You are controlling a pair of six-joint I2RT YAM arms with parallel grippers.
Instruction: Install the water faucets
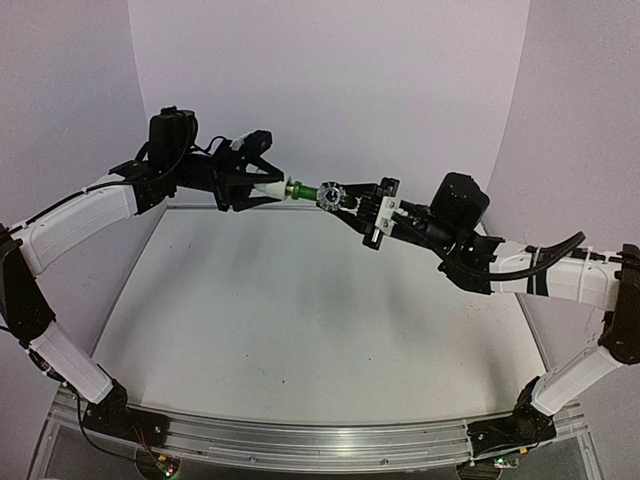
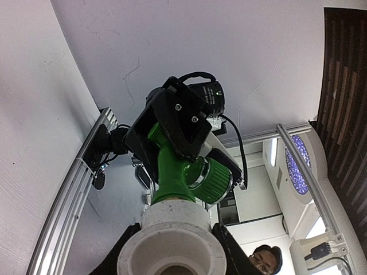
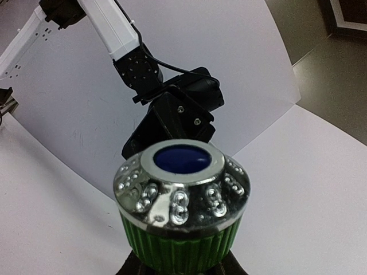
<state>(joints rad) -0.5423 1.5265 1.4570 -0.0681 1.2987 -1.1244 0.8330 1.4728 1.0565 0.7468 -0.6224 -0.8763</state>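
Two robot arms meet in mid-air above the 12 o'clock edge of a pale table, each holding one part of a faucet.

The left gripper reaches in from 9 o'clock. Its pincer is narrowed around a white fitting, a short, stubby plastic pipe piece. In the left wrist view the black fingers press on both sides of it, and its open mouth faces the camera.

The right gripper reaches in from 3 o'clock, its pincer closed almost fully on a green tap, a small plastic one. The tap's round ribbed knob has a shiny studded cap with a blue centre and fills the right wrist view.

The green tap lies end to end with the white fitting, touching it at the fitting's 3 o'clock end. The tap's neck appears to enter the fitting.

On progress, both parts are lifted, lined up and brought together. How deeply the neck is seated cannot be told. What probably remains is pressing or twisting the tap fully home, then letting go.

Count: one green tap, one white fitting, two arms, two grippers, one table.
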